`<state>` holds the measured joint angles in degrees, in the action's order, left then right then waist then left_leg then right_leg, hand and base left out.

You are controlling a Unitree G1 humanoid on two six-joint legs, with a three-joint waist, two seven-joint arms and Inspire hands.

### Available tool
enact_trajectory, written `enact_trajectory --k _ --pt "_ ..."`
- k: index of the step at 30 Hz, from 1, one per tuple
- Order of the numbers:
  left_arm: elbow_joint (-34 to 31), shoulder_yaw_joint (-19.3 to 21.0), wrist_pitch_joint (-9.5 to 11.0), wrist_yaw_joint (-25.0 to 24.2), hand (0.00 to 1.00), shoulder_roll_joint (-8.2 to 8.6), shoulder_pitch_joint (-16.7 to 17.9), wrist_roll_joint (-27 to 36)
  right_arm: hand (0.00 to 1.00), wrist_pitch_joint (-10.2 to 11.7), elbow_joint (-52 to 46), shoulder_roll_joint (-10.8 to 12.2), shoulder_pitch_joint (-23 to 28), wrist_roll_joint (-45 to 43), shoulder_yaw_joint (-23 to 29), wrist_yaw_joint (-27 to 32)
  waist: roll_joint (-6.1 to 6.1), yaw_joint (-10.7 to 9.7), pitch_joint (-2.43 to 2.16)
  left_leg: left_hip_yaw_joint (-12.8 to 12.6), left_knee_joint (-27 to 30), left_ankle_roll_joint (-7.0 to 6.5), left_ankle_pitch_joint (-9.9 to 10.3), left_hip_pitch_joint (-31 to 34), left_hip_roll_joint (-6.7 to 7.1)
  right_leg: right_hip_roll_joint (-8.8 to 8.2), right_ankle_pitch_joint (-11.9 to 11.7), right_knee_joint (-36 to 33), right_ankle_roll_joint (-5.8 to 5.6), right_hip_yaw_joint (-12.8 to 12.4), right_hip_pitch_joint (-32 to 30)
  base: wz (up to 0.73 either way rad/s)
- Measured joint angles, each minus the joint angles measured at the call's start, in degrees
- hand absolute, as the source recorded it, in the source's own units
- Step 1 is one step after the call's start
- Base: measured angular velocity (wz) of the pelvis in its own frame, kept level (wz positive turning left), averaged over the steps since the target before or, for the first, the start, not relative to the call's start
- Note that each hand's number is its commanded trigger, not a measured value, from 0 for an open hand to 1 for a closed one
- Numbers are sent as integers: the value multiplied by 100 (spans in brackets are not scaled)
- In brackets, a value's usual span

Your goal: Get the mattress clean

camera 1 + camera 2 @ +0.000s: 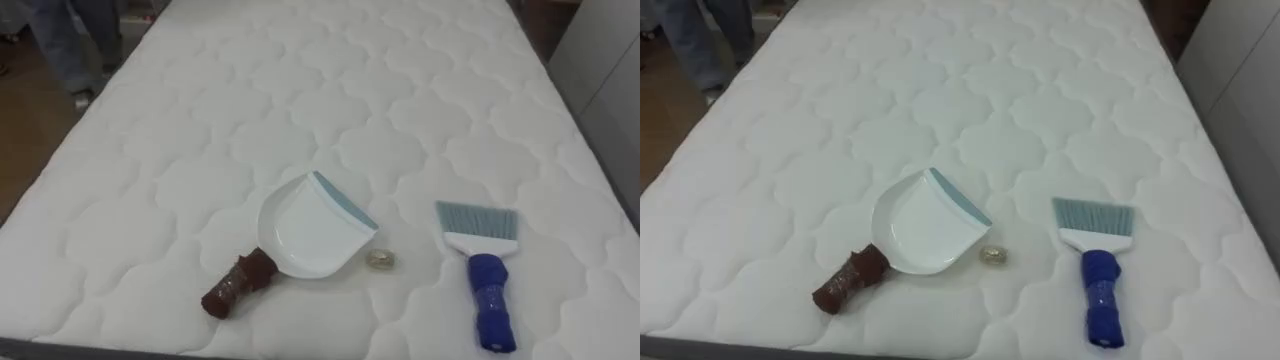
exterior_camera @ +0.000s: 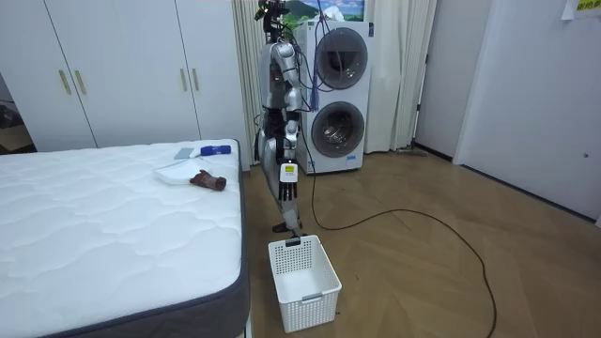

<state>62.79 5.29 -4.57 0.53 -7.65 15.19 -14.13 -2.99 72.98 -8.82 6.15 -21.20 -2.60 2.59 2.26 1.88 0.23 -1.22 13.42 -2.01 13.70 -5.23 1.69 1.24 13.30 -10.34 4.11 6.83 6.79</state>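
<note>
White plastic dustpan (image 1: pixel 310 235) on quilted white mattress (image 1: pixel 200 130); small crumpled scrap (image 1: pixel 381 259) just right of it, blue-handled brush (image 1: pixel 485 280) farther right. Handles face robot, likely for grasping. Left hand (image 2: pixel 291 134): open and empty; right hand (image 2: pixel 267 148): grip cannot tell.

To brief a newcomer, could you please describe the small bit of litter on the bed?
On the white quilted mattress, look at the near edge, between the white dustpan and the blue-handled brush. The litter is a small pale crumpled ball beside the dustpan, far smaller than either tool.
</note>
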Motion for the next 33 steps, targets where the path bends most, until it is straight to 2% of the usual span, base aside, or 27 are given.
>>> enact_trajectory --k 4,6,12,17,21,23,24,29,33 --pt "-1 24 32 2 0 -20 -5 -1 0 116 -21 -5 12 -45 5 46 -14 10 -9 2 1 0 0 37 0 0 -4 35 1 26 5 3" --pt "-4 22 53 2 0 -23 -45 -2 0 149 -21 -7 6 -62 2 47 -51 17 -28 -3 0 0 0 37 0 1 -4 32 2 25 -12 0" --pt "-1 28 150 67 0 -23 -88 13 0 300 -16 -9 14 -23 3 163 -52 12 -12 -2 -21 0 0 42 -1 1 -4 38 3 39 -8 0" --pt "-1 71 323 249 0 -22 -161 3 0 393 -10 -9 12 -5 4 182 -43 8 -4 35 -67 0 0 34 4 -1 -4 73 3 104 19 6" --pt "6 346 497 399 0 10 -139 0 0 525 -2 -9 33 33 46 182 -43 26 -2 36 -74 0 0 31 5 -2 -4 78 3 106 18 0" --pt "-21 473 542 603 0 6 -169 56 0 564 -11 -11 54 76 53 201 -67 13 -18 40 -75 0 0 37 7 -5 -4 82 3 111 14 0" --pt "-41 477 552 665 0 7 -169 114 0 568 -11 -12 64 76 57 211 -52 14 -10 42 -76 0 0 37 8 -5 -4 79 3 113 14 0" --pt "-265 532 910 1176 0 6 -215 362 0 693 -11 -41 16 76 67 295 -62 4 -11 6 -82 0 0 43 7 -6 -4 77 3 105 5 0" --pt "-535 532 1074 1563 0 7 -250 519 0 746 -11 -41 -35 77 142 433 -86 0 -26 0 -92 0 0 47 8 -6 -4 83 2 103 -1 0"
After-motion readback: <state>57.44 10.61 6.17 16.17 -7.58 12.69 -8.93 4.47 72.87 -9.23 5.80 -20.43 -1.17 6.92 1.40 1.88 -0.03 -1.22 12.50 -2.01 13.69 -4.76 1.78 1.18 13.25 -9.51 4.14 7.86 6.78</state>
